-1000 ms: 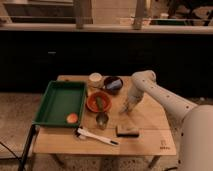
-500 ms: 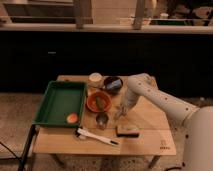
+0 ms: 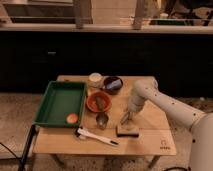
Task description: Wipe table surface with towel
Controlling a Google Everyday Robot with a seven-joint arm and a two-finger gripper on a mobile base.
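**Wiping step: gripper positioning over the table**

At lower centre of the frame, locate eraser-like block lying flat near the front edge of table [image 3: 150, 142], just right of the white utensil [image 3: 97, 136]. Note gripper [image 3: 126, 118] just behind the block, low over the table; contact cannot be confirmed. Jaw state: cannot tell, so verify before proceeding.

Recommended procedure, as a judgement from this view:

1. Confirm a firm hold or downward press on the towel before any sideways travel.
2. Keep pressure even and the towel flat; avoid bunching.
3. Direct strokes toward the bare wood at lower right of the frame.
4. Avoid leftward strokes: small metal cup [image 3: 102, 120] and orange bowl [image 3: 98, 101] sit close by at centre, with green tray [image 3: 56, 101] at left.
5. Keep the stroke short of the front edge to prevent dragging the towel off

Hazard: sweeping the white utensil off the table
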